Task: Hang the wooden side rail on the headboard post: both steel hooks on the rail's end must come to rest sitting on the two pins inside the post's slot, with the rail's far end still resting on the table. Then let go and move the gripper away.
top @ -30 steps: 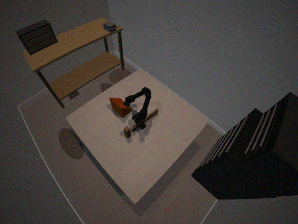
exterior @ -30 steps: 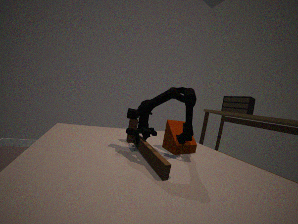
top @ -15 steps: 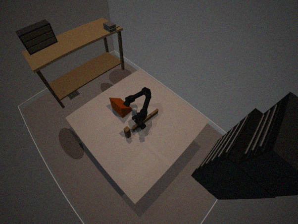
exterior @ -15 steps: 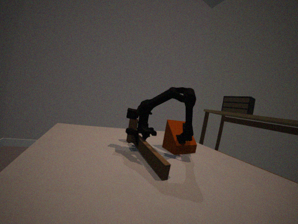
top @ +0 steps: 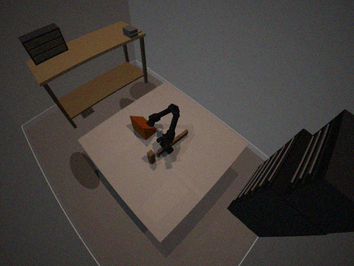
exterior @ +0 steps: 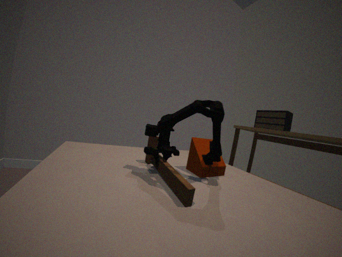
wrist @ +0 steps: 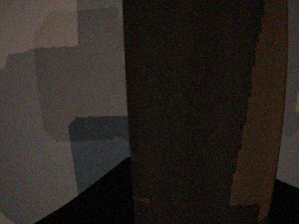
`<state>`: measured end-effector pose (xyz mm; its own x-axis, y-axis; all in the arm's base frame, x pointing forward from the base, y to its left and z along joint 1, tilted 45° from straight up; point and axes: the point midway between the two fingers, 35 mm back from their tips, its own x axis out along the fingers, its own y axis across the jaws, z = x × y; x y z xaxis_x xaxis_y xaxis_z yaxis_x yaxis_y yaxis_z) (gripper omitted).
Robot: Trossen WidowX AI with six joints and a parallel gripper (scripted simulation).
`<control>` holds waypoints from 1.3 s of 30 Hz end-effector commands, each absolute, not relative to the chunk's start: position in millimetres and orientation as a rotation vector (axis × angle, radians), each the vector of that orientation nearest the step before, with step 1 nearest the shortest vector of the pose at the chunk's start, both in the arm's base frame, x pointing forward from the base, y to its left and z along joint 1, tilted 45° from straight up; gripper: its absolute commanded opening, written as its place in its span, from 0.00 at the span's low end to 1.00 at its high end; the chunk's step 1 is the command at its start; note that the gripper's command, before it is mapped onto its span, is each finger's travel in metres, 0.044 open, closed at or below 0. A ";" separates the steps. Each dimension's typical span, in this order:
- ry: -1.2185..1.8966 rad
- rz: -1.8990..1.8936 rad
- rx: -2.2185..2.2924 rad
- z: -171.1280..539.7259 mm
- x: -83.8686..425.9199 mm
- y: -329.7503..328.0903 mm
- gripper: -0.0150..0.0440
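While the arm (top: 174, 117) (exterior: 196, 108) arches over from the orange block (top: 141, 126) (exterior: 200, 159), its jaws (top: 166, 147) (exterior: 157, 160) pinch the wooden rail (top: 180, 136) (exterior: 177, 183) (wrist: 191, 109) near the headboard post (top: 151, 157) (exterior: 150, 156) — the hooks can't be made out. The rail's far end lies low over the tabletop (top: 164, 200) (exterior: 99, 213) — whether touching, I cannot tell.

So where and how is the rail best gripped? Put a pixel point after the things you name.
Probably near its post end, claw (top: 168, 146) (exterior: 159, 159) from above, fingers on the two broad sides: the rail (top: 181, 135) (exterior: 176, 182) (wrist: 191, 109) stands on its narrow edge, long and thin, with its upper edge exposed.

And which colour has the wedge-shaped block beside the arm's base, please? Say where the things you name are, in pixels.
The wedge-shaped block (top: 140, 127) (exterior: 199, 159) is plain orange; the exterior view shows it best.
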<state>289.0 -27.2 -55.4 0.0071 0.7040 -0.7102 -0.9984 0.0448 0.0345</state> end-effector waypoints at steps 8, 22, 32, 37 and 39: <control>0.654 1.438 -0.579 -55.3 293.2 -32.7 0.25; 0.654 1.438 -0.579 -56.7 293.2 -33.5 0.25; 0.654 1.438 -0.579 -57.4 293.2 -34.2 0.25; 0.654 1.438 -0.579 -57.4 293.6 -34.7 0.25; 0.654 1.438 -0.579 -57.4 293.6 -35.0 0.25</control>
